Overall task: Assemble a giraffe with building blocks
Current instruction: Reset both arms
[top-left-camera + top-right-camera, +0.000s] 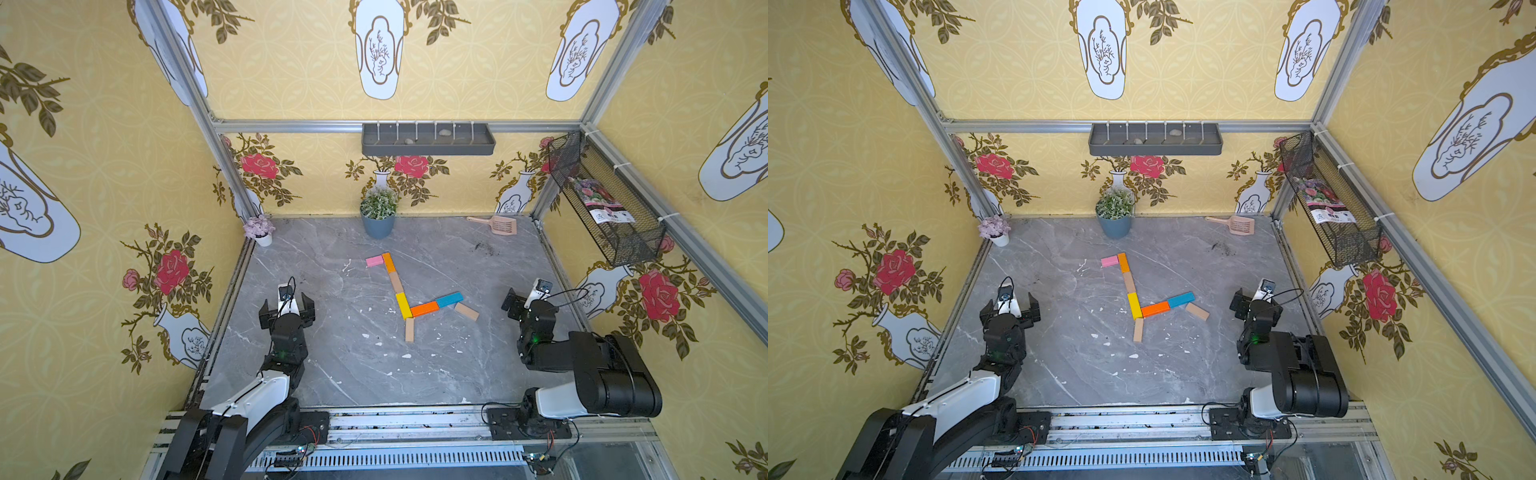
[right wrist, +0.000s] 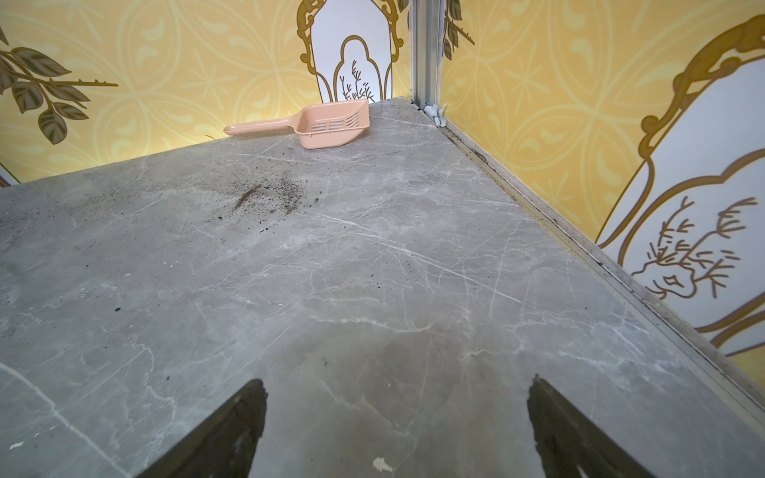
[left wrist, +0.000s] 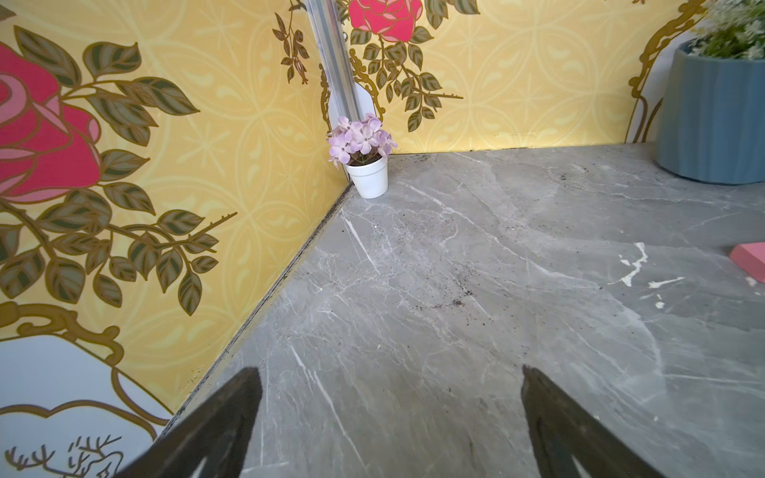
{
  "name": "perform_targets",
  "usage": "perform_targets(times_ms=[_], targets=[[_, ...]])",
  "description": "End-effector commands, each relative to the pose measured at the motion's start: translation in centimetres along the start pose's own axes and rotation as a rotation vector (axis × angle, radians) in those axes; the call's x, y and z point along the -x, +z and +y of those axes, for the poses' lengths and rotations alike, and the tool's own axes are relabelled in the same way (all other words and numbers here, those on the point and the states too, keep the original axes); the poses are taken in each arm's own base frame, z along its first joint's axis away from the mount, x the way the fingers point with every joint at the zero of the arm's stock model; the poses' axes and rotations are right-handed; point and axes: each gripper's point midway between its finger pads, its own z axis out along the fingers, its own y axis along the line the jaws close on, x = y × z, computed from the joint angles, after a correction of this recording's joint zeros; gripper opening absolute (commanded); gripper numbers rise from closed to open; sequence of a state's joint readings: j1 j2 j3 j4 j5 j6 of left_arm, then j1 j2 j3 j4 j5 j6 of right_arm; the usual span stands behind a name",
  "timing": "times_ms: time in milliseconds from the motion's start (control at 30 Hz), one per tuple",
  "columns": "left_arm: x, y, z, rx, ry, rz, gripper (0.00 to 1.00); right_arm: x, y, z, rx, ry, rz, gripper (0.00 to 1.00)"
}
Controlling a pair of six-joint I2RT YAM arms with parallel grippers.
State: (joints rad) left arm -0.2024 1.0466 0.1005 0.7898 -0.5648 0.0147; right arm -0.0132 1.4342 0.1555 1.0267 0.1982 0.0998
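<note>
1. Left pincer (image 1: 286,306), near the left edge of the counter (image 1: 353,374): jaws wide apart and empty. The left wrist view shows only bare marble between the fingertips (image 3: 244,397).
2. Right pincer (image 1: 530,297), near the right edge: jaws likewise apart and empty. The right wrist view shows bare marble ahead of it.
3. Giraffe (image 1: 403,305) lies flat mid-counter, between the two pincers and slightly beyond them. It is well apart from both; neither touches it.
4. Nearest part is the front tan leg (image 1: 409,329), which points at the near edge. Its top meets the corner where the yellow block (image 1: 402,302) and the orange body block (image 1: 424,308) join.
5. The body runs rightward, the orange body block then the blue block (image 1: 449,299), end to end. The rear tan leg (image 1: 466,311) lies slanted just beside the blue block's right end; contact cannot be told.
6. The neck runs toward the far edge, leaning left: yellow block, tan neck block (image 1: 396,282), orange neck block (image 1: 388,262). The pink head block (image 1: 375,261) points toward the left edge.
7. Along the far edge: white flowerpot (image 1: 263,239) in the far-left corner, blue plant pot (image 1: 377,226) at mid-edge, peach scoop (image 1: 500,225) toward the far-right corner.
</note>
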Motion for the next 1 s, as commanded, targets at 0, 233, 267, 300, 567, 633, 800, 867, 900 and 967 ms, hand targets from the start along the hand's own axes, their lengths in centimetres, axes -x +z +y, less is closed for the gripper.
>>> perform_targets(times_ms=[0, 233, 267, 300, 567, 633, 800, 867, 900, 967], targets=[[1.9, 0.9, -1.0, -0.031, -0.044, -0.057, 0.99, 1.2, -0.1, -0.1, -0.007, 0.003, -0.053, 0.97], [1.9, 2.0, -1.7, -0.052, -0.017, -0.069, 0.99, 1.2, -0.1, -0.1, -0.008, 0.002, -0.052, 0.98], [1.9, 2.0, -1.7, -0.055, -0.018, -0.073, 0.99, 1.3, -0.1, 0.0, -0.008, 0.002, -0.055, 0.98], [1.7, 2.1, -1.8, -0.063, -0.016, -0.073, 0.99, 1.2, -0.1, 0.0, -0.008, 0.003, -0.052, 0.98], [0.1, 3.2, -1.7, -0.109, -0.061, -0.045, 0.99, 1.2, 0.0, 0.0, -0.008, 0.004, -0.052, 0.97], [-0.8, 4.7, -1.1, -0.106, -0.108, -0.01, 0.99, 1.3, 0.0, 0.0, -0.008, 0.004, -0.053, 0.98], [-1.6, 6.8, -0.3, -0.093, -0.146, 0.12, 0.99, 1.2, -0.1, 0.0, -0.007, 0.003, -0.053, 0.98], [-1.3, 7.0, -0.9, -0.124, -0.134, 0.103, 0.99, 1.2, 0.0, 0.0, -0.008, 0.004, -0.05, 0.98], [-1.4, 6.8, -0.8, -0.126, -0.132, 0.112, 0.99, 1.2, 0.0, 0.0, -0.006, 0.004, -0.053, 0.97], [-1.3, 6.8, -1.7, -0.173, -0.119, 0.114, 0.99, 1.3, 0.0, 0.0, -0.007, 0.004, -0.052, 0.97]])
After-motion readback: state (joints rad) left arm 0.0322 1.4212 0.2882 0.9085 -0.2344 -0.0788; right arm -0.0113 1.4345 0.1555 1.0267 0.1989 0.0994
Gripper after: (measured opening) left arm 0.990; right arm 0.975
